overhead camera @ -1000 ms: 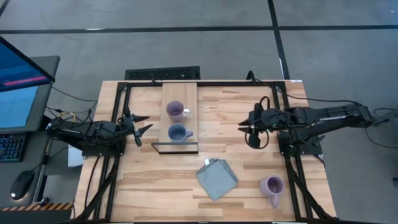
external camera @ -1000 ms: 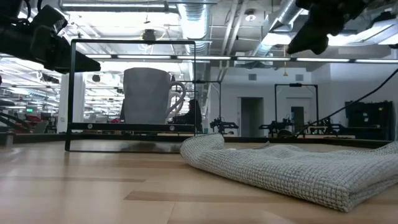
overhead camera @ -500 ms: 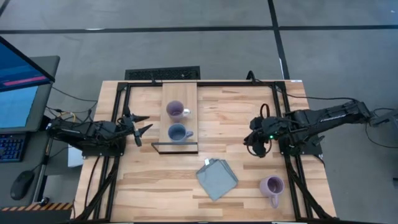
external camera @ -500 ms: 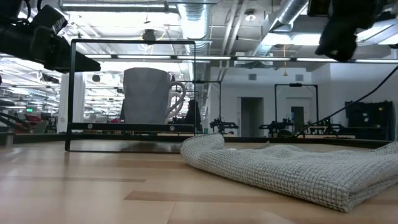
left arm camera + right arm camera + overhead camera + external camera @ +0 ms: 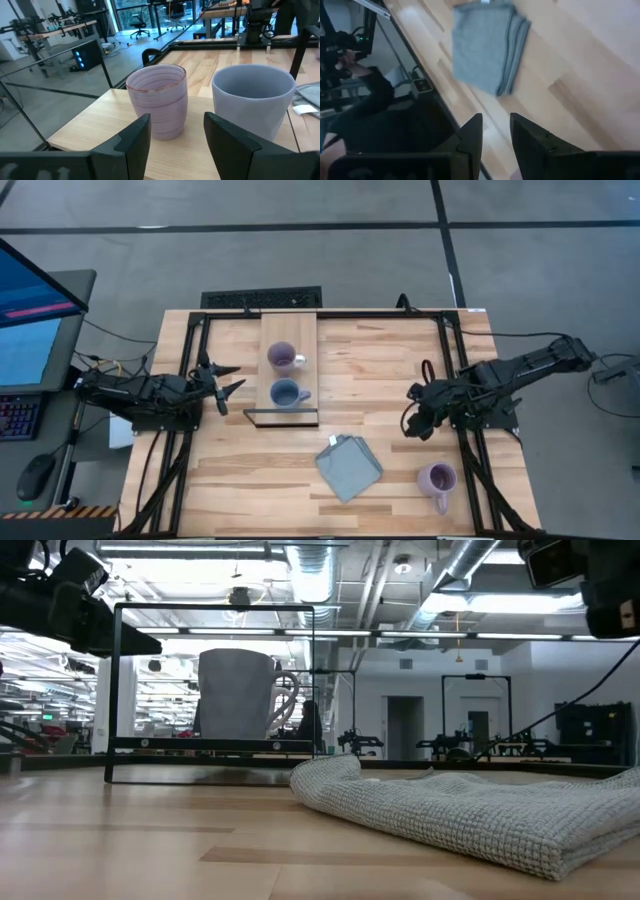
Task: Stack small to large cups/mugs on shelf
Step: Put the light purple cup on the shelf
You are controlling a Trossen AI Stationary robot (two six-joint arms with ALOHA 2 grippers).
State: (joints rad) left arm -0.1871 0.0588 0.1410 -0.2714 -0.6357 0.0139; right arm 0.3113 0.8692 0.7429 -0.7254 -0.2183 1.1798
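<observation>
Two mugs (image 5: 284,376) on shelf (image 5: 289,330); cloth (image 5: 349,468) left of third mug (image 5: 437,478).

A robotics lab: exposed ceiling ducts (image 5: 300,570) and strip lights above, more metal-framed workbenches (image 5: 55,27) and office chairs (image 5: 137,25) far behind, a computer monitor (image 5: 30,310) left of the table.

The right hand (image 5: 417,426) has swung back from mid-table toward the lone purple mug (image 5: 437,478).

No readable text for you here, no labels or brands on the mugs (image 5: 283,375), nothing legible on the cloth's white tag — monitor (image 5: 30,320) at the table's left shows colour bands only, no legible characters.
</observation>
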